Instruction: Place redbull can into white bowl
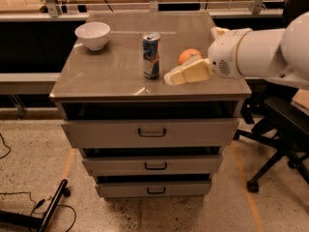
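Can (151,55) stands upright on the counter (106,76), upper middle of frame. Bowl (92,35) sits at upper left, well apart from it. An orange (187,56) lies just right of the can, partly hidden by the claw (170,77). The claw hangs at about can height over the counter right of centre, its tip in front of the orange, a little right of the can, and apparently not touching. Whether it is apart or together: cannot tell. Nothing is held. Judgement: the can is thin metal, stiff along its height, but it dents under a hard squeeze. Its skin is smooth and likely slippery. Full or empty is unknown, so weight is uncertain. Tall and narrow, it tips from a low nudge. Best hold is across the mid-body, from the side.
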Motion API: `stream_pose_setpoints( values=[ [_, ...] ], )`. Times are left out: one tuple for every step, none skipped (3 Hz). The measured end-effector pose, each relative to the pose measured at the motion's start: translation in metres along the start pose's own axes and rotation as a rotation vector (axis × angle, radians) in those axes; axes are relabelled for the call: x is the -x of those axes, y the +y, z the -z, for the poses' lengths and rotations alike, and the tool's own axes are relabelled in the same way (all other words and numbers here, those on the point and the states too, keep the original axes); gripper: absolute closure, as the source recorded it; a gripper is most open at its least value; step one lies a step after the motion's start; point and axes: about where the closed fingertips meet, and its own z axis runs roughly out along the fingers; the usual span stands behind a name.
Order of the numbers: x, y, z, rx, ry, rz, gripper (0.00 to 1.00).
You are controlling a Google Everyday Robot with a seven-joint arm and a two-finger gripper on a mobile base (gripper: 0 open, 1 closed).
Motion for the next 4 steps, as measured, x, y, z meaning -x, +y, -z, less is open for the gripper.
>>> stream_pose_setpoints(
  values=[
    [0.011,-0.002,-0.039,0.001,-0.071,-0.081,0.00],
    [0.016,0.002,-0.065,-0.017,-0.145,-0.143,0.00],
    [0.021,0.005,-0.078,-0.064,-0.206,-0.168,0.00],
    [0.027,0.005,-0.088,-0.101,-0.255,-0.179,0.00]
  ],
)
